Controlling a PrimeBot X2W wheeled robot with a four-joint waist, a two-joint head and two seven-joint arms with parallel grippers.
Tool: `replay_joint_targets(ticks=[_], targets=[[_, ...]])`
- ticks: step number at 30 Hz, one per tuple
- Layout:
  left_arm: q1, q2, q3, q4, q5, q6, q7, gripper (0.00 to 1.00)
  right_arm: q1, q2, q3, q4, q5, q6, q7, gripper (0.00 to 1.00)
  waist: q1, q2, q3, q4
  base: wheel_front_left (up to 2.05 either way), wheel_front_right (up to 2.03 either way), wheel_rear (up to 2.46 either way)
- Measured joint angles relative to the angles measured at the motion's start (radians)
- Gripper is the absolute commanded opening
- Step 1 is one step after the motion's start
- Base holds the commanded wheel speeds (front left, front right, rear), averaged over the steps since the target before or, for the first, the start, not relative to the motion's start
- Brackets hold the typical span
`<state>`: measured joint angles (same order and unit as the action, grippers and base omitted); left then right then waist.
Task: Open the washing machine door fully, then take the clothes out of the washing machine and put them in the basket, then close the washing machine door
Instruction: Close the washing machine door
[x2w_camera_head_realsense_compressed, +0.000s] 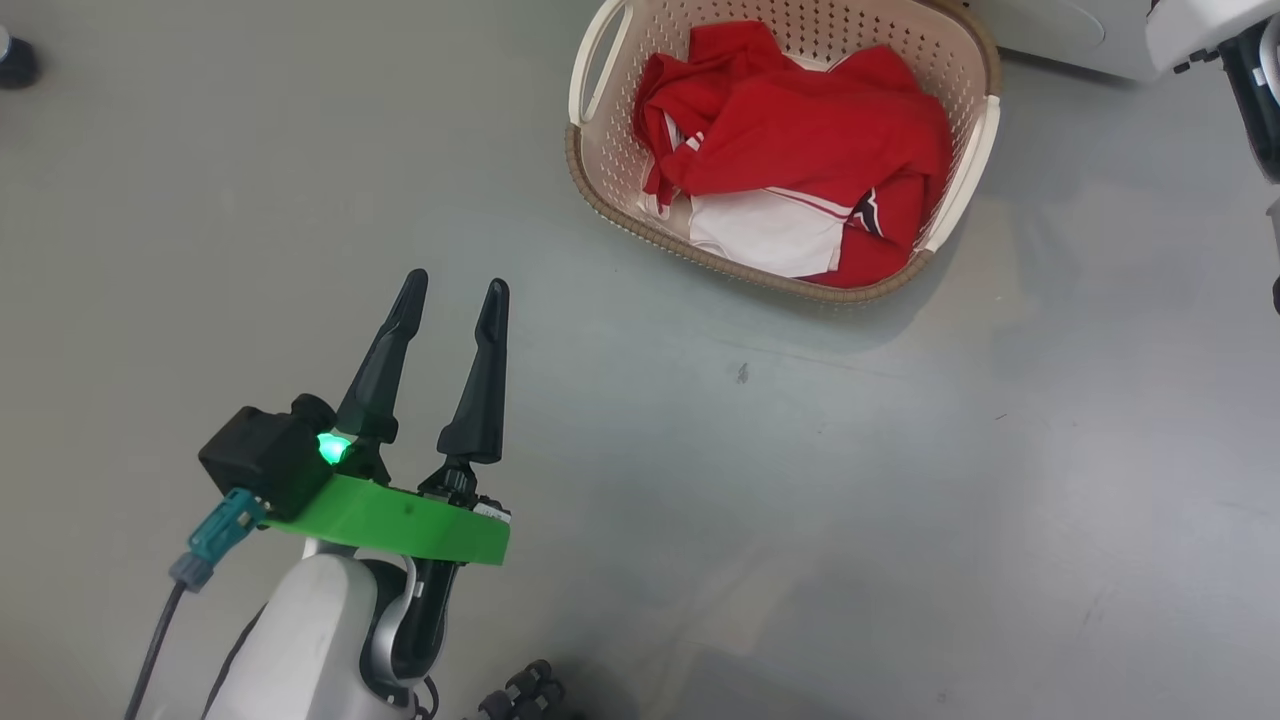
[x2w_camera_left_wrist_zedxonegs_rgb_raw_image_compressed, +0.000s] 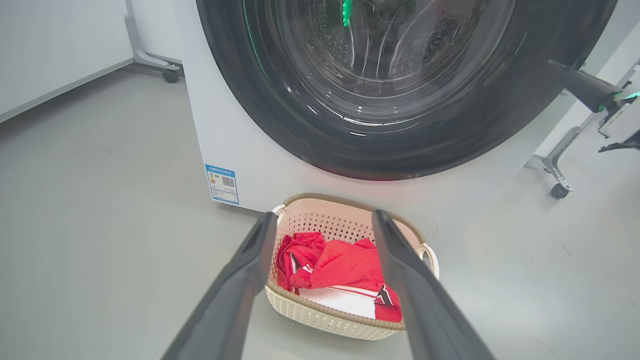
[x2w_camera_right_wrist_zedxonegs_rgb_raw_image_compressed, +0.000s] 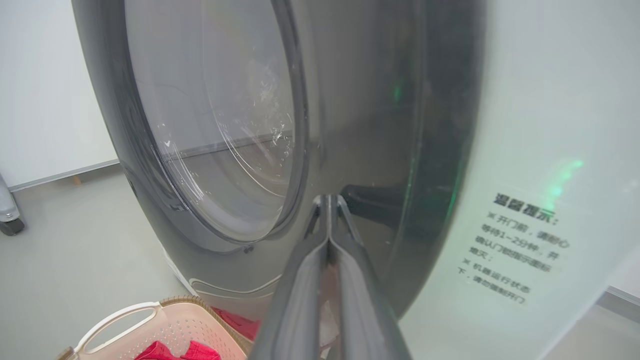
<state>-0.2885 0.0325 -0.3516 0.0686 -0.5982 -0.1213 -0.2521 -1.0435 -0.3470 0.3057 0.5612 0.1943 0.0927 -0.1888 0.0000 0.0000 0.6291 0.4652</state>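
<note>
Closing step, it seems: the right gripper (x2w_camera_right_wrist_zedxonegs_rgb_raw_image_compressed: 328, 200), pinched shut and empty, is pointing tip-first at the washing machine door (x2w_camera_right_wrist_zedxonegs_rgb_raw_image_compressed: 350, 100).
Below-left of it the clothes (x2w_camera_right_wrist_zedxonegs_rgb_raw_image_compressed: 175, 351) are lying in the basket (x2w_camera_right_wrist_zedxonegs_rgb_raw_image_compressed: 117, 320); the left gripper (x2w_camera_head_realsense_compressed: 455, 290) is hanging wide open. The next move likely needs a firm latching push.

We see the clothes (x2w_camera_head_realsense_compressed: 790, 130) in bright red, with a white panel and thin white and black stripes. The basket (x2w_camera_head_realsense_compressed: 640, 235) is cream, patterned with small holes, and has a brown rim. The washing machine (x2w_camera_left_wrist_zedxonegs_rgb_raw_image_compressed: 225, 130) is white with a blue label sticker (x2w_camera_left_wrist_zedxonegs_rgb_raw_image_compressed: 222, 183). Its washing machine door (x2w_camera_left_wrist_zedxonegs_rgb_raw_image_compressed: 270, 95) is glossy black. Our left end effector (x2w_camera_head_realsense_compressed: 455, 285) has dark fingers (x2w_camera_head_realsense_compressed: 380, 370) and a bright green collar (x2w_camera_head_realsense_compressed: 400, 520). The floor (x2w_camera_head_realsense_compressed: 800, 500) is plain grey.
</note>
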Motion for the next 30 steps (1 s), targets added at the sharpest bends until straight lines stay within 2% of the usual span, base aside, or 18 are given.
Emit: replay_joint_targets(ticks=[10,17,26,30], targets=[[-0.001,0.000,0.029,0.019,0.014,0.000,0.000,1.00,0.094,0.007,-0.010,0.062,0.008,-0.016,-0.044,0.00,0.0000,0.0000,-0.089,-0.026,0.00,0.00,0.00],[0.002,0.016,0.041,0.025,0.029,0.000,0.000,1.00,0.171,0.061,-0.001,0.070,0.029,-0.016,-0.056,0.00,0.0000,0.0000,-0.154,-0.059,0.00,0.00,0.00],[0.036,0.050,0.050,0.030,0.065,0.000,0.000,1.00,0.352,0.116,-0.018,0.068,0.067,-0.035,-0.060,0.00,0.0000,0.0000,-0.263,-0.148,0.00,0.00,0.00],[0.066,0.068,0.068,0.036,0.072,0.000,0.000,1.00,0.423,0.149,-0.053,0.023,0.089,-0.063,-0.061,0.00,0.0000,0.0000,-0.307,-0.190,0.00,0.00,0.00]])
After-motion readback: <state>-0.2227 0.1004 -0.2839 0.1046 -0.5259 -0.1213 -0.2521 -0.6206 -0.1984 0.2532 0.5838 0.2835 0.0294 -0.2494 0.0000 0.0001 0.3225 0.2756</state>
